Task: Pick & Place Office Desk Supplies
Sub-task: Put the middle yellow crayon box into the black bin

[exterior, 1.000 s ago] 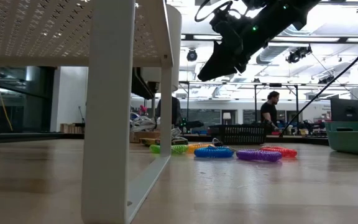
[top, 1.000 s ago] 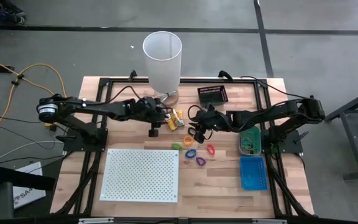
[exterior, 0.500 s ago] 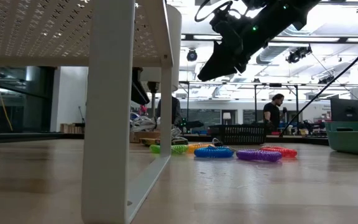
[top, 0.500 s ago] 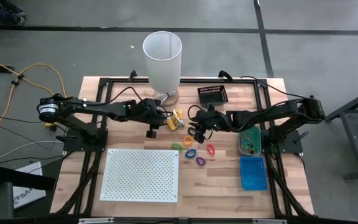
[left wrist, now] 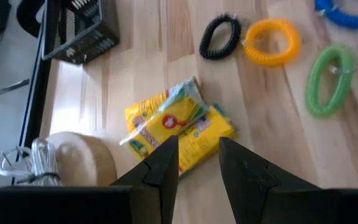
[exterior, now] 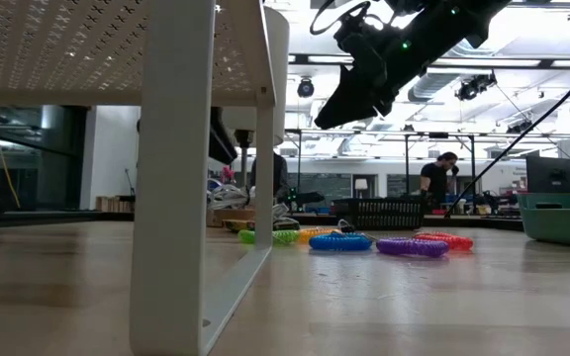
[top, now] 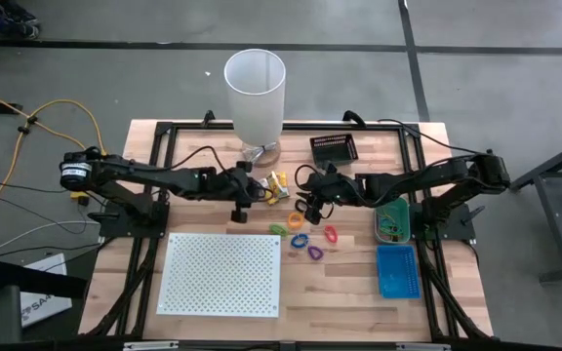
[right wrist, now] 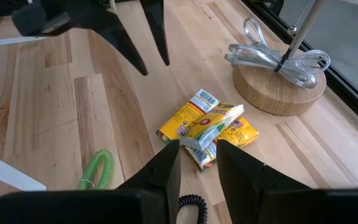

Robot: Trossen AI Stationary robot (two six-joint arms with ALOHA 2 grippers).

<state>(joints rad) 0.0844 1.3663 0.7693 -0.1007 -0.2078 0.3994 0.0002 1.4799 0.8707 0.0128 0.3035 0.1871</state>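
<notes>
Taking the yellow packets (top: 275, 188) as the reference point: they lie on the bare wood just beside the round wooden base (left wrist: 79, 163) of the tall white cylinder (top: 256, 95), untouched by either arm.

Change noted: over the last second the left gripper (top: 239, 200) has turned a little while staying almost in place beside the packets. In its own wrist view the packets now sit directly ahead of the fingers (left wrist: 160, 167). The jaws stand partly open with a clear gap between them and hold nothing. In my judgement this is the line-up for a pick of the packets; descent and closing are not yet done.

No change: the right gripper (top: 305, 203) hangs above the table on the far side of the packets from the left one, in the same place as a second ago. Its jaws are likewise partly open and empty, and its wrist view also looks down on the packets (right wrist: 205, 127).

The coloured loops are undisturbed: the black loop (left wrist: 219, 37), orange loop (left wrist: 271, 42) and green loop (left wrist: 329, 79) lie beyond the packets, well apart from the left gripper. In the background, a person (exterior: 443, 178) has shifted slightly.
</notes>
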